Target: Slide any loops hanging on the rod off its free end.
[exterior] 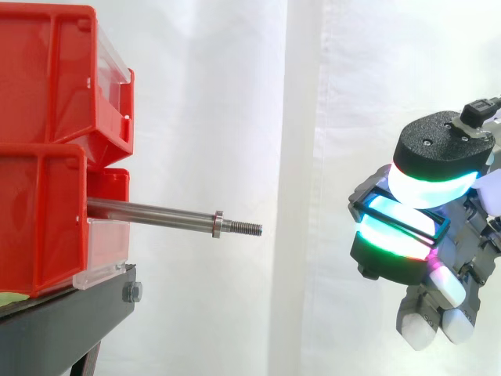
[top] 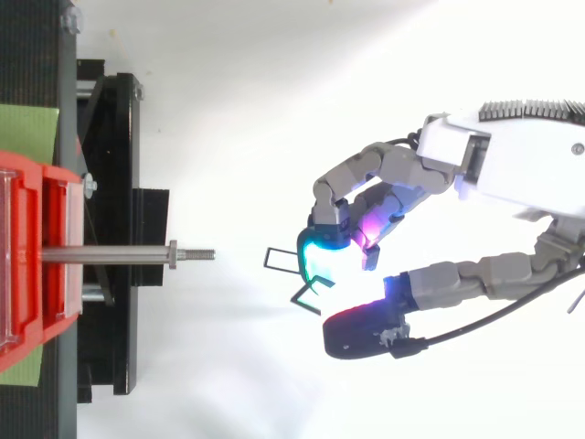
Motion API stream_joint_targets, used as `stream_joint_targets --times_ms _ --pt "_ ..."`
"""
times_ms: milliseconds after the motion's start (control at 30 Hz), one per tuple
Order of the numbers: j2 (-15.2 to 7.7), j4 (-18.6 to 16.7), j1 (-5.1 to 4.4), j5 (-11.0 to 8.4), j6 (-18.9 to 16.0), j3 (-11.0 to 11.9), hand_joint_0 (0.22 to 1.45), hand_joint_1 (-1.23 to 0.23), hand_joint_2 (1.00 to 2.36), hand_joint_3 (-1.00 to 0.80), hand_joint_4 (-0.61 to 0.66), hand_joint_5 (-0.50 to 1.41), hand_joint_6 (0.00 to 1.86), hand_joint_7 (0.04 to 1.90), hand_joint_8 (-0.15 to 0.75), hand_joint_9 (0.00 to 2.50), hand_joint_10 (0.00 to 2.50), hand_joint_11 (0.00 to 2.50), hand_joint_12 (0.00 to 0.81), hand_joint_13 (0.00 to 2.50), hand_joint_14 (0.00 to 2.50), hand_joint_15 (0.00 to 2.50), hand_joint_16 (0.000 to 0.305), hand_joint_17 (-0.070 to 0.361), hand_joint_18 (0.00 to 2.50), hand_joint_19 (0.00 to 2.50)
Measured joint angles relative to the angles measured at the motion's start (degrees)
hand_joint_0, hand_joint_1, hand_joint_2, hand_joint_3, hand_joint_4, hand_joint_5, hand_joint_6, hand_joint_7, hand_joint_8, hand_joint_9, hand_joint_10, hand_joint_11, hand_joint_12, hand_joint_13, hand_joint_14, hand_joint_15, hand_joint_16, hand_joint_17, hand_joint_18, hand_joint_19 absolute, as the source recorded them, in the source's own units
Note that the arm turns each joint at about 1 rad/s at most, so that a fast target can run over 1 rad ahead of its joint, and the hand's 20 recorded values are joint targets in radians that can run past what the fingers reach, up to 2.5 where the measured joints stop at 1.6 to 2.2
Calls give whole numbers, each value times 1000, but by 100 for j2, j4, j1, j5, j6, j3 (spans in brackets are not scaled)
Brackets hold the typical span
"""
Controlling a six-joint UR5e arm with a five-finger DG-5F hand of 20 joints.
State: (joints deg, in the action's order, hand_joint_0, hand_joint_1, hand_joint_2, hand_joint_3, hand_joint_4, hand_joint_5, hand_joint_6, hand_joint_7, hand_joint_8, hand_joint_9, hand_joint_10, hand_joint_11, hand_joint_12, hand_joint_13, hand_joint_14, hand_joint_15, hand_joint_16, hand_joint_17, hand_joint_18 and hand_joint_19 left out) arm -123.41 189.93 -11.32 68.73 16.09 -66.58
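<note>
The hand [top: 512,169] pinches a thin black rectangular loop [top: 279,268] between its glowing thumb and finger pads [exterior: 423,182], with the other fingers curled below. The loop is in the air, well apart from the free threaded end of the rod [exterior: 149,211]. The rod is bare and sticks out level from the red bins [exterior: 47,157] on the stand [exterior: 63,329].

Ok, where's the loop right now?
The loop is pinched in the hand, clear of the rod, right of its threaded free end in both views.

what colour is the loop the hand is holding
Black. The loop pinched in the hand shows best in the side view.
</note>
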Motion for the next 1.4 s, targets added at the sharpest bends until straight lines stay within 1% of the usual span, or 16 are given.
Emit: stream_joint_targets --times_ms 67,100,200,300,333,400,433,467,500,567,667,767,900,1033,1100,1400 --pt "0 0 0 0 0 6 592 -822 1020 -155 -4 -96 927 985 242 972 21 619 362 692 13 332 50 112 743 347" --pt "0 0 -1 0 0 8 590 -803 1016 -282 20 -86 905 1044 231 975 21 581 356 682 13 318 48 109 728 364" --pt "0 1 -1 0 0 11 572 -735 1011 -357 26 -72 881 1053 211 984 20 491 350 663 12 294 49 109 718 371" --pt "0 1 -2 0 0 12 567 -692 1014 -314 12 -55 854 1067 197 990 19 433 342 639 11 285 48 108 694 385" --pt "0 0 -2 0 -1 12 560 -756 1019 -195 -8 -53 849 1133 223 1007 17 464 348 645 11 285 49 110 703 371" --pt "1 0 -2 0 -1 13 591 -844 1012 -27 -22 -84 911 1070 280 1003 20 556 397 684 11 298 58 130 789 314" --pt "0 0 -2 0 0 13 620 -868 1010 39 -125 -95 933 1110 288 982 19 589 397 682 11 289 58 130 790 299" --pt "1 0 -2 0 -1 14 623 -870 1011 55 -157 -97 938 1120 285 981 21 590 395 679 11 290 57 129 789 297" --pt "1 0 -4 0 -6 14 651 -886 1008 83 -183 -101 940 1234 284 982 20 618 390 672 11 283 56 127 786 296" --pt "0 0 -9 0 -33 15 672 -887 1012 81 -211 -109 952 1229 274 983 23 634 379 668 11 290 54 121 783 306" --pt "-3 0 -18 -4 -112 18 705 -883 1019 -34 -244 -119 960 1171 240 1012 25 680 352 663 14 300 48 108 741 348" --pt "-5 -2 -26 -10 -195 16 715 -889 1018 -212 -207 -109 952 1135 220 1070 26 731 341 671 13 303 47 105 752 356" --pt "-7 -7 -35 -22 -373 15 692 -879 1018 -246 -169 -103 947 1112 218 1144 25 802 340 685 13 327 46 104 762 357" --pt "-8 -11 -54 -24 -795 14 651 -858 1016 -260 -73 -91 934 1101 227 1191 29 823 343 694 14 329 46 104 757 377" --pt "-8 -16 -67 -19 -1095 14 630 -847 1017 -263 -45 -85 926 1102 236 1200 30 813 342 693 14 334 47 105 755 377" --pt "-8 85 -101 3 -2433 14 574 -791 1015 -256 -34 -67 901 1113 239 1259 30 790 350 717 14 337 49 109 762 395"
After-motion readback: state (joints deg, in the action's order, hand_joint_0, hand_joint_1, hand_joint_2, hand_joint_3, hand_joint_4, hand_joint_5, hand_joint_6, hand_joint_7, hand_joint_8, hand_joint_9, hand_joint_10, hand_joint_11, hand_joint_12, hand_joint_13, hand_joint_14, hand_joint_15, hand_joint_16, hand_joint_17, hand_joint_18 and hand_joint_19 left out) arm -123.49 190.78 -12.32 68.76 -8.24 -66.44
